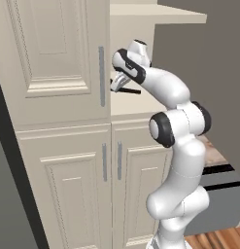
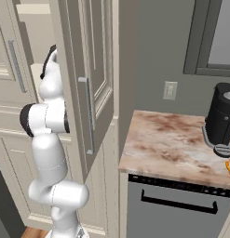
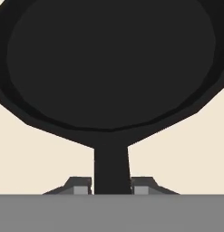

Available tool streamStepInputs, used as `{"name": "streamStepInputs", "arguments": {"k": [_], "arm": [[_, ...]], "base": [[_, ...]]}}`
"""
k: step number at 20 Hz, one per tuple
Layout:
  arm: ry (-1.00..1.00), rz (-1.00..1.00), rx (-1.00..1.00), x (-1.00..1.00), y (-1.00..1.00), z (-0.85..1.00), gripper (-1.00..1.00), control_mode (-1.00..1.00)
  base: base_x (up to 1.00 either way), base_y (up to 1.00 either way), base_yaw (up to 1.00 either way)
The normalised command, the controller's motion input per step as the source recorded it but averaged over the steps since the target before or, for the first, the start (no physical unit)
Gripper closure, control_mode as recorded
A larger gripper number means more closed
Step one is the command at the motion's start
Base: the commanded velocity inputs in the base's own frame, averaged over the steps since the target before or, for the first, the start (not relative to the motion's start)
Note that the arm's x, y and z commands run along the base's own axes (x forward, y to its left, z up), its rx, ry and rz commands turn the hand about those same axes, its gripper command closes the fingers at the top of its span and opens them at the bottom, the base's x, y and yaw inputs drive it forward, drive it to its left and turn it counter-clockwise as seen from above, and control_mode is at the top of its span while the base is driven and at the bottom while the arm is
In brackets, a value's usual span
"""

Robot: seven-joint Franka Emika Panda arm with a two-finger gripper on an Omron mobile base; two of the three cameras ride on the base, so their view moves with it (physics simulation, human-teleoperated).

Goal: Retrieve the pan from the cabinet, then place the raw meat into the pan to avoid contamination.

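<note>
One cabinet (image 1: 58,87), upper right door swung open – gripper (image 3: 111,186) inside on the shelf, jaws narrowed against both sides of the pan (image 3: 109,63) handle. Rightward: marble counter (image 2: 167,144), dishwasher (image 2: 177,204), dark appliance (image 2: 223,116), raw meat (image 2: 227,167) by it.

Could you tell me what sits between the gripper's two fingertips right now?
The pan's handle; the hand view shows the gripper straddling it.

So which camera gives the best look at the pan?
The hand view: the pan shows from above, its round black bowl large and its handle running down between the tool fingertips. The left base view shows a thin dark piece of it on the cabinet shelf beside the tool.
</note>
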Motion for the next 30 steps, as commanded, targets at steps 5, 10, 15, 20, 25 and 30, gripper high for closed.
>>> {"name": "streamStepInputs", "arguments": {"k": [5, 10, 15, 20, 25, 30], "arm": [[-0.01, -0.08, 0.00, 0.00, -0.19, -0.19, 1.00, -1.00], [0.00, -0.08, 0.00, 0.00, -0.20, -0.19, 1.00, -1.00], [0.00, -0.08, 0.00, 0.00, -0.18, -0.18, 1.00, -1.00], [0.00, -0.08, 0.00, 0.00, -0.18, -0.16, 1.00, -1.00], [0.01, -0.08, 0.00, 0.00, -0.22, -0.05, 1.00, -1.00], [0.04, -0.06, 0.00, -0.03, -0.17, 0.03, 1.00, -1.00]], "base": [[0.00, 0.00, 0.00], [0.00, 0.00, 0.00], [0.00, 0.00, 0.00], [0.00, 0.00, 0.00], [0.00, 0.00, 0.00], [0.00, 0.00, 0.00]]}}
